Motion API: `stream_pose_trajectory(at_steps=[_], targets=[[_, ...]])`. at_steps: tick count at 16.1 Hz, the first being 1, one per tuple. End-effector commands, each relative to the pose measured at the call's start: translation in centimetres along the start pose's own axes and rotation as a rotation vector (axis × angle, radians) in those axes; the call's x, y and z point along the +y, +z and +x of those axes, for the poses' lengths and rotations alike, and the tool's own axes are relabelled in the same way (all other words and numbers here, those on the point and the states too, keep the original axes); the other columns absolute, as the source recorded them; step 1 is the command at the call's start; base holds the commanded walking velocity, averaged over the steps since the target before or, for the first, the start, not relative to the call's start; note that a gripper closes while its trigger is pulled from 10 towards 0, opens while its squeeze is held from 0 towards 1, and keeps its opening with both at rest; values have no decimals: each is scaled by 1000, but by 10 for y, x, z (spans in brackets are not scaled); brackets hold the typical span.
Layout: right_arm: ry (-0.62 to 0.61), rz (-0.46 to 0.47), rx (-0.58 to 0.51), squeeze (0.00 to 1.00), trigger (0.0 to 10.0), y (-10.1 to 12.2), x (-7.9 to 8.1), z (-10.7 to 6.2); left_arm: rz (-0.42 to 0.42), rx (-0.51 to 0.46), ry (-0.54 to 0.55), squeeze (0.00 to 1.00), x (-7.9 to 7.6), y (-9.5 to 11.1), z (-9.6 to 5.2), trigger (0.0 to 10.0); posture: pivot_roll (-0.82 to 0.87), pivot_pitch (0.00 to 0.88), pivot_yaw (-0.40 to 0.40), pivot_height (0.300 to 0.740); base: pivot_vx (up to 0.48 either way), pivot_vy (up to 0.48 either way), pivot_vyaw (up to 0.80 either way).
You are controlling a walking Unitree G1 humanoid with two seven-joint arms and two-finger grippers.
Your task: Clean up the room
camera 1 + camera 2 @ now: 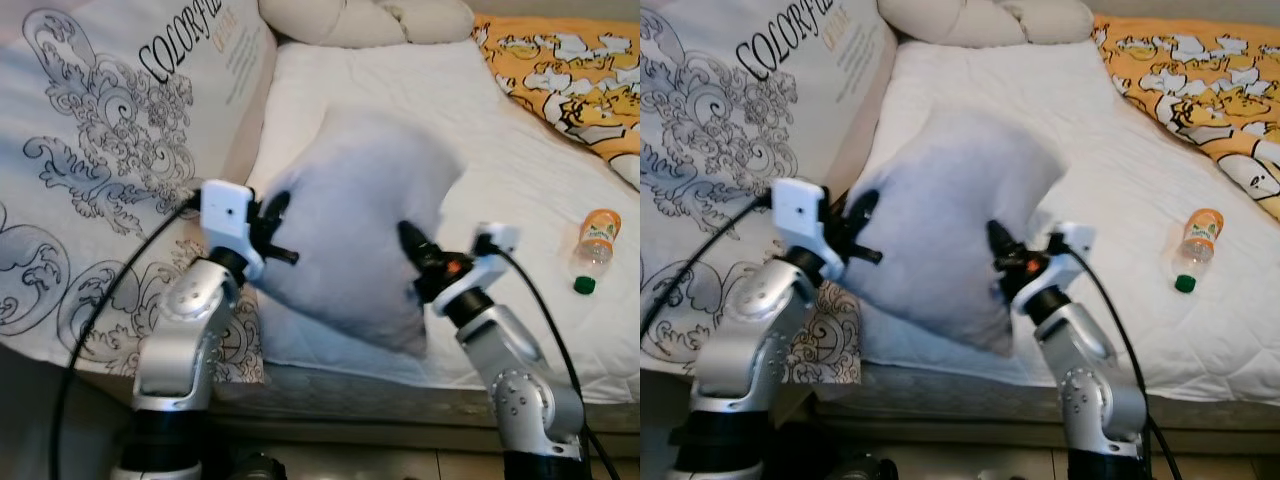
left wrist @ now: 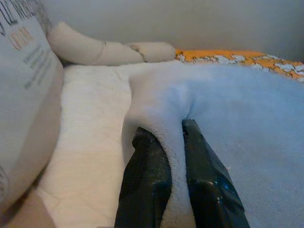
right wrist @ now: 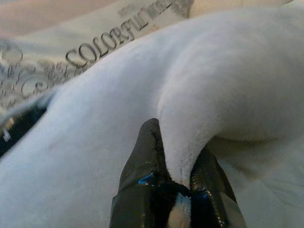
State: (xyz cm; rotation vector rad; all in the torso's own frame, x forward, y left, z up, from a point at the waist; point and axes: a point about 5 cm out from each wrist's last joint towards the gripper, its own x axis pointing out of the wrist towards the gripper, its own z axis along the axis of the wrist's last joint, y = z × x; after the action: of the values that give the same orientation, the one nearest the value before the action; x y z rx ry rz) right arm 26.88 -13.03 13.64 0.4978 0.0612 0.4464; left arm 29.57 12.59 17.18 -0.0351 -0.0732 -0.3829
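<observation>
A pale grey pillow (image 1: 355,225) is held up over the near edge of the bed (image 1: 520,160), gripped from both sides. The left hand (image 1: 272,228) pinches the pillow's left edge; in the left wrist view its two black fingers (image 2: 147,175) are clenched on a fold of the soft fabric. The right hand (image 1: 412,248) grasps the pillow's right side, and the right wrist view shows its fingers (image 3: 145,161) closed on a ridge of the same fabric. The pillow hangs tilted between them, its lower corner pointing down toward the mattress edge.

On the white bedcover, to the right and well apart from the pillow, lies a small plastic bottle (image 1: 594,248) with an orange label and a green cap. An orange patterned blanket (image 1: 560,60) covers the far right corner. A large printed cushion (image 1: 110,130) with scrollwork stands along the left side of the bed, and a cream bolster (image 1: 365,18) lies at the head.
</observation>
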Motion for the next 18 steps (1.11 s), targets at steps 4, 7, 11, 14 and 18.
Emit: stream_pose_trajectory(at_steps=[4,7,11,14,18], targets=[[67,-40,8,0,10000,5,13,3,13,-33,28,0,3,11,-6,10000,52,0,10,740,294,0,722],[75,-38,25,0,10000,1,15,2,18,-20,34,0,5,12,-9,10000,56,0,11,740,431,0,800],[20,-29,21,0,10000,0,10,-1,8,-11,27,0,4,11,-7,10000,47,0,21,740,289,0,0],[-8,-33,19,0,10000,0,7,-3,8,11,-1,0,-1,8,-6,10000,39,0,26,740,0,0,0],[-24,-31,18,0,10000,1,6,-4,7,19,-12,0,-3,7,-5,10000,41,0,25,740,0,0,0]])
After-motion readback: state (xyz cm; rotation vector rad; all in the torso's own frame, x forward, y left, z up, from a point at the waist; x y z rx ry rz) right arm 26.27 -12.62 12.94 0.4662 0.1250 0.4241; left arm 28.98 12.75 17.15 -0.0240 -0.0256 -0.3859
